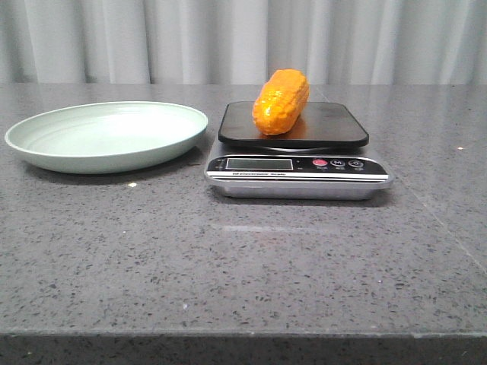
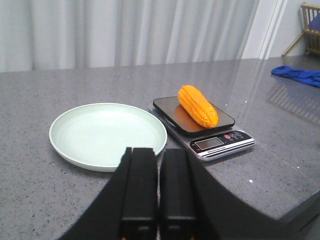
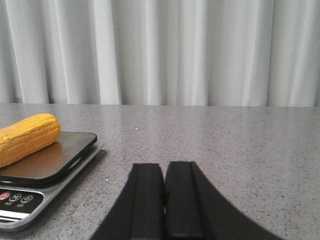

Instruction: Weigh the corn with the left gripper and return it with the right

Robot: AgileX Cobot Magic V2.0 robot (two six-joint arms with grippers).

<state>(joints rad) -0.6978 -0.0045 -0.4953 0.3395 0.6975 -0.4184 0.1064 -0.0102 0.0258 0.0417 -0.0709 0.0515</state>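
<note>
Presently, the scene reads as follows.

Corn: the corn [image 1: 281, 101] lies on its side on the black platform of the scale, toward the platform's left half in the front view, its long axis running obliquely from the near edge toward the back. Nothing grips it.

Scale: the kitchen scale [image 1: 298, 169] stands on the table just to the right of the plate, its display and buttons facing the camera in the front view; the reading on the display is too faint to make out.

Plate: the pale green plate [image 1: 46, 144] sits on the table left of the scale, close beside it; whether the two touch cannot be told.

Left gripper: the left gripper [image 2: 159, 200] appears only in its own wrist view, hanging over the near side of the table before the plate, well apart from the corn. Its two black fingers [image 2: 139, 190] stand almost together with a thin slit between them, and they hold nothing.

Right gripper: the right gripper [image 3: 164, 200] appears only in its own wrist view, over bare table off to the side of the scale. Its fingers [image 3: 183, 200] are likewise nearly closed on nothing.

Table: the grey speckled table [image 1: 243, 266] carries everything.

Background: a pale curtain [image 1: 243, 38] hangs behind; a blue cloth [image 2: 299, 76] lies at the far edge in the left wrist view.
</note>
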